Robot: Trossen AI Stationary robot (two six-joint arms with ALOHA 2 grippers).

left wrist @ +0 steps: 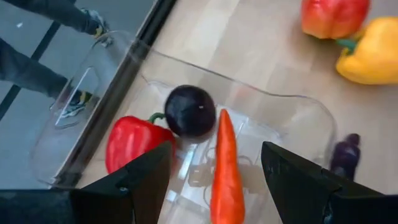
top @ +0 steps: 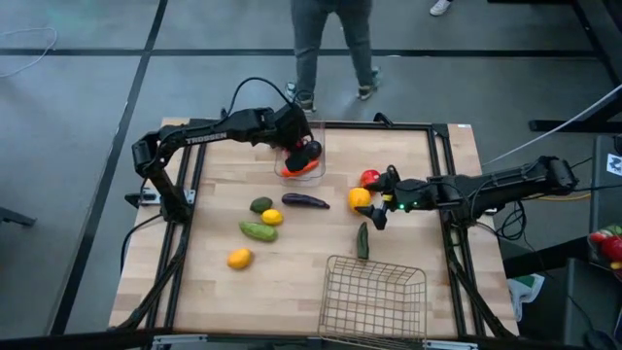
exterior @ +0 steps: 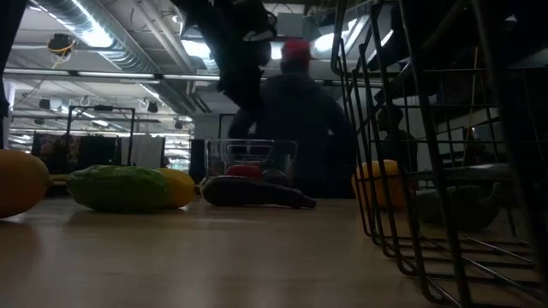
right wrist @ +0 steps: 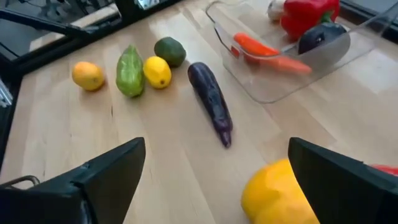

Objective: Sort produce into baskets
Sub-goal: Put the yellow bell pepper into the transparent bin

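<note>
The clear plastic bin (top: 313, 130) stands at the table's far edge. It holds a red pepper (left wrist: 134, 142), a dark purple round fruit (left wrist: 190, 111) and an orange carrot (left wrist: 225, 168). My left gripper (top: 303, 154) hangs open over the bin, its fingers on either side of the carrot in the left wrist view (left wrist: 216, 155). My right gripper (top: 377, 202) is open, high over the table right of centre, with a yellow pepper (right wrist: 277, 194) between its fingers (right wrist: 216, 149). A red pepper (top: 369, 178) lies just beyond the yellow one. The wire-mesh basket (top: 374, 297) stands at the near edge.
A purple eggplant (top: 305, 201), a dark green avocado (top: 260, 205), a lemon (top: 272, 217), a green gourd (top: 258, 230) and an orange fruit (top: 239, 258) lie left of centre. A green cucumber (top: 362, 241) lies just beyond the basket. A person (top: 330, 44) stands beyond the far edge.
</note>
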